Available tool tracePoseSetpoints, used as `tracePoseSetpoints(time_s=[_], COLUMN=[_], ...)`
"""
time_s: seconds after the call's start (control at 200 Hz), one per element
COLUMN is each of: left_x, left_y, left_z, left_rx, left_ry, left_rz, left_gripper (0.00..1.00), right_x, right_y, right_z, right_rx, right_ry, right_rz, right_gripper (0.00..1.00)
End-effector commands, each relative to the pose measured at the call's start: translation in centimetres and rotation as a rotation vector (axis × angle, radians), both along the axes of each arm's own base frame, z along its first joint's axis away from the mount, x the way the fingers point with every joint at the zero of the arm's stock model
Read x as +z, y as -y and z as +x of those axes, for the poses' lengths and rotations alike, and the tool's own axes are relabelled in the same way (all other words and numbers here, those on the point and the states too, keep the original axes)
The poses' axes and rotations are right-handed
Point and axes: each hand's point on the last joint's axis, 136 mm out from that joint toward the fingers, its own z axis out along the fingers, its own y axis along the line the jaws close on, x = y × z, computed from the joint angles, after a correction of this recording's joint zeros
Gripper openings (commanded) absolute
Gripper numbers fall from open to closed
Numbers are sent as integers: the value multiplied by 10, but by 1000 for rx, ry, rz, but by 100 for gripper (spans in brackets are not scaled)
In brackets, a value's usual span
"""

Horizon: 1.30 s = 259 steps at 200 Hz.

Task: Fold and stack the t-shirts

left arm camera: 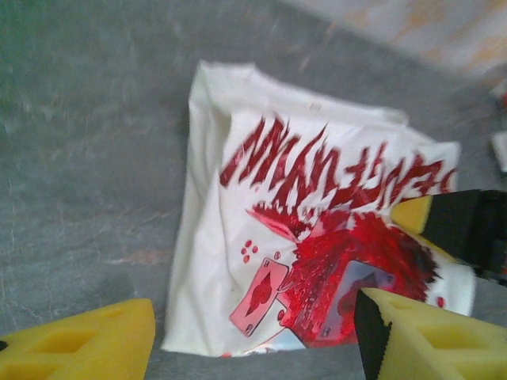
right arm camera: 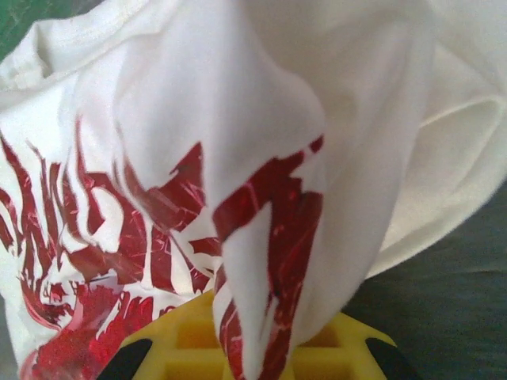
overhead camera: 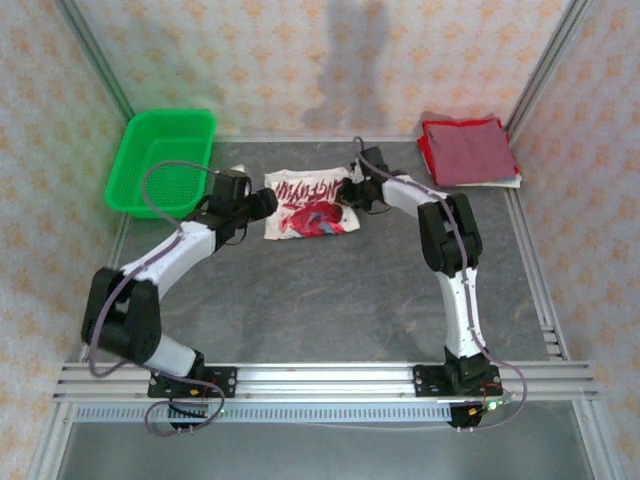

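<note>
Over the grey table (overhead camera: 330, 300), seen from above, the white t-shirt (overhead camera: 308, 205) lies print-up toward the back. The left gripper (overhead camera: 268, 204) is at its left edge and the right gripper (overhead camera: 352, 190) at its right. The dark red t-shirt (overhead camera: 467, 152) sits folded in the far right corner, a green basket (overhead camera: 160, 160) far left. Left wrist: the left gripper (left arm camera: 253, 348) hangs spread wide just short of the white t-shirt (left arm camera: 317, 237). Right wrist: the right gripper (right arm camera: 253, 348) pinches a raised fold of the white t-shirt (right arm camera: 238, 119).

At far-left corner of tabletop (overhead camera: 330, 300): basket (overhead camera: 160, 160); at far-right corner: folded t-shirt (overhead camera: 468, 152); between them, near far edge: printed t-shirt (overhead camera: 308, 205).
</note>
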Motion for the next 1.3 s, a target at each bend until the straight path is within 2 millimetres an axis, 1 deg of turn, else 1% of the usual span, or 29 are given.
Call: tracePoseSetpoints(time_s=[0.0, 0.085, 0.115, 0.175, 0.26, 0.31, 0.345, 0.37, 0.38, 0.435, 0.515, 0.611, 0.671, 0.741, 0.771, 0.866, 0.936, 1.101, 1.291], left_x=[18, 28, 29, 31, 29, 29, 31, 33, 34, 42, 59, 77, 83, 83, 83, 77, 71, 63, 56], left_y=[-4, -7, -8, -10, -8, -2, 5, 11, 13, 31, 61, 91, 106, 116, 119, 123, 122, 118, 117], left_z=[-17, -28, -31, -35, -39, -39, -39, -40, -39, -40, -45, -52, -55, -56, -55, -52, -49, -46, -43], left_rx=[9, 6, 5, 6, -9, -36, -68, -95, -106, -187, -307, -422, -468, -496, -501, -503, -495, -473, -464], left_ry=[40, 61, 64, 69, 68, 64, 71, 74, 77, 101, 143, 182, 198, 198, 195, 182, 169, 151, 131], left_rz=[32, 47, 52, 56, 51, 36, 23, 13, 10, -16, -41, -16, -6, 0, -3, -9, 0, 23, 42], left_gripper=[69, 70, 70, 70, 71, 71, 71, 71, 71, 72, 74, 76, 77, 77, 77, 77, 77, 77, 77], right_x=[48, 70, 79, 101, 122, 132, 138, 139, 143, 152, 170, 187, 200, 216, 223, 235, 243, 258, 276], right_y=[45, 75, 86, 101, 127, 145, 157, 163, 165, 178, 194, 212, 224, 236, 240, 254, 258, 283, 311], right_z=[9, 19, 23, 32, 47, 55, 61, 62, 64, 69, 78, 86, 89, 92, 94, 99, 101, 109, 113], right_rx=[103, 121, 118, 119, 106, 99, 96, 112, 118, 132, 124, 109, 90, 67, 67, 47, 57, 10, -55], right_ry=[98, 135, 145, 182, 240, 267, 286, 291, 299, 321, 360, 422, 462, 510, 535, 582, 613, 668, 723], right_rz=[-153, -258, -270, -253, -278, -340, -392, -422, -432, -476, -484, -489, -508, -524, -535, -578, -588, -654, -657], right_gripper=[0, 0, 0, 0, 0, 0, 0, 0, 0, 0, 0, 0, 0, 0, 0, 0, 0, 0, 0])
